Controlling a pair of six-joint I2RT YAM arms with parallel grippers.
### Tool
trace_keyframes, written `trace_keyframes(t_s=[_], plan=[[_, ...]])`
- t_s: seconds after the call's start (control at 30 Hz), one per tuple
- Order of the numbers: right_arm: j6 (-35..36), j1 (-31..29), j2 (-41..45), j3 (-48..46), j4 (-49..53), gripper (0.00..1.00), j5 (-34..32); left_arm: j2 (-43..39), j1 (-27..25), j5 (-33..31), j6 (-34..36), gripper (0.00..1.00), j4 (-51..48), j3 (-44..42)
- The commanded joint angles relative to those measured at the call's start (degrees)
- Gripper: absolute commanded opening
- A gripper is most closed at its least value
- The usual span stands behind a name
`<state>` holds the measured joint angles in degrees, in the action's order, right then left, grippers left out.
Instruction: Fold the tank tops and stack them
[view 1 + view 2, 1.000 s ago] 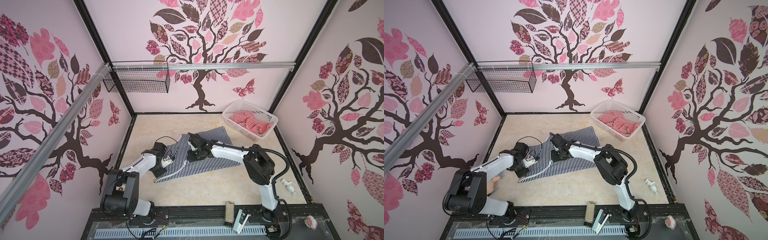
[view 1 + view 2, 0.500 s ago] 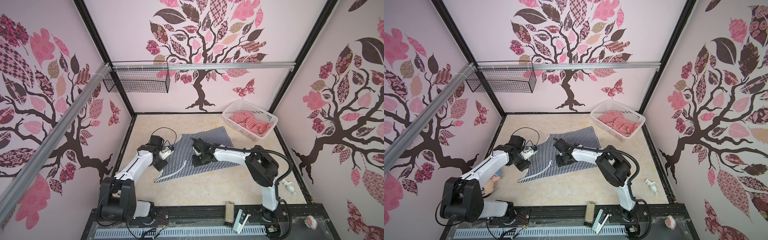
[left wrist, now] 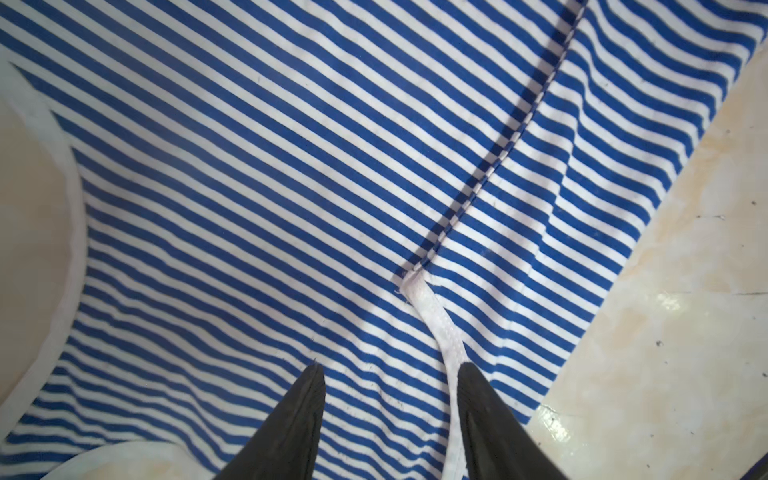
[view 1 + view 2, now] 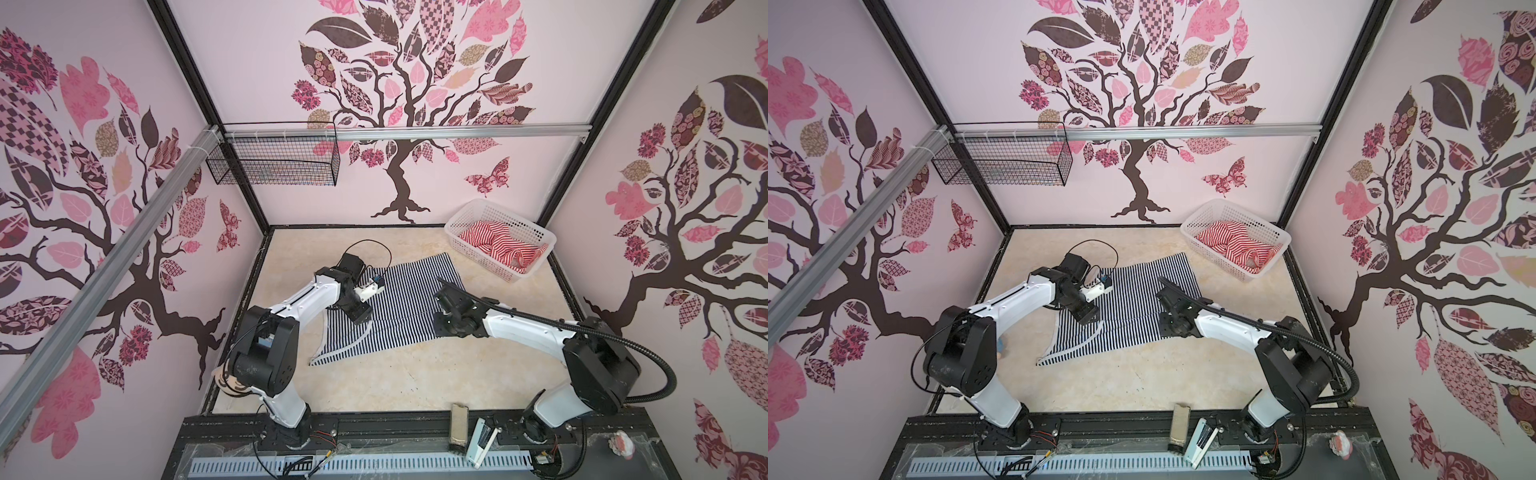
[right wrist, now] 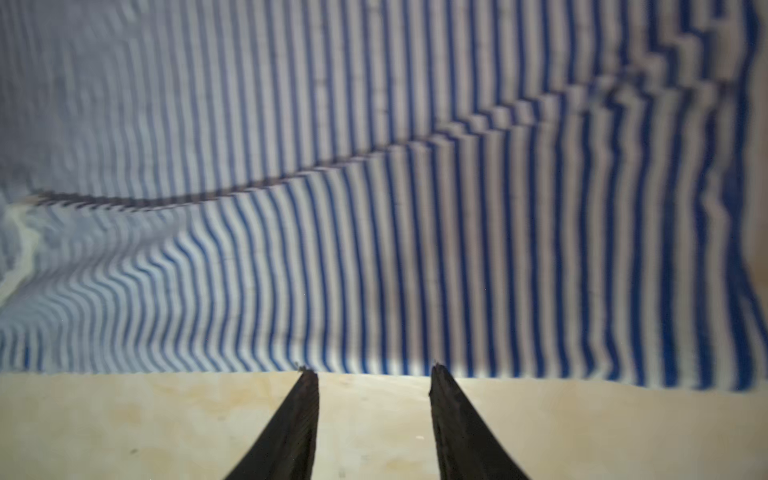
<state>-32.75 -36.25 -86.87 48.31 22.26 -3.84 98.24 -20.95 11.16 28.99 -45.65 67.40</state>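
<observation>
Two tank tops were in view, and only one was laid out. On the left, the left gripper point(image 3: 390, 370) hovered over the shoulder end of the navy-striped top point(image 4: 399, 307), its jaws apart and nothing between them. In the left wrist view a white trimmed strap point(image 3: 432, 316) ran just beside one fingertip. The navy-striped top lay mostly flat on the table point(image 4: 415, 382), with one layer's edge crossing another along a dark line point(image 3: 498, 153). Its strap end trailed toward the front.

Right of it, the right gripper point(image 5: 372, 372) sat low at the cloth's near-right edge. Its jaws were likewise parted and empty, with the tips over bare table just short of the stripes. Farther right, at the back corner, the red-striped top point(image 4: 498, 245) lay crumpled inside the white basket point(image 4: 482, 257), not yet laid out.

The knit looked thin, light and limp, so it would likely drape and sag from any single pinch and drag across the smooth tabletop. The better holds seemed to be the hem corners and the thicker white trim. Both layers would need to be caught together, with one arm at each end, so the fold would come over square.
</observation>
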Motion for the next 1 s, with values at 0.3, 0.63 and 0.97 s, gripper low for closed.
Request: trace_keyframes(t_s=[0.3,0.63,0.97], plan=[[0.41,11.52,5.07,-5.95,-0.82,0.34,1.55,6.99,-0.32,4.31,-0.87,0.47,-1.18,4.94],[-0.89,14.68,3.36,-6.70,-2.13,0.23,2.40,8.98,-0.63,6.11,-0.25,0.40,-0.48,3.56],[-1.30,15.43,3.55,-7.31,-1.87,0.16,1.55,9.34,-1.02,6.12,0.23,0.38,-0.18,2.04]])
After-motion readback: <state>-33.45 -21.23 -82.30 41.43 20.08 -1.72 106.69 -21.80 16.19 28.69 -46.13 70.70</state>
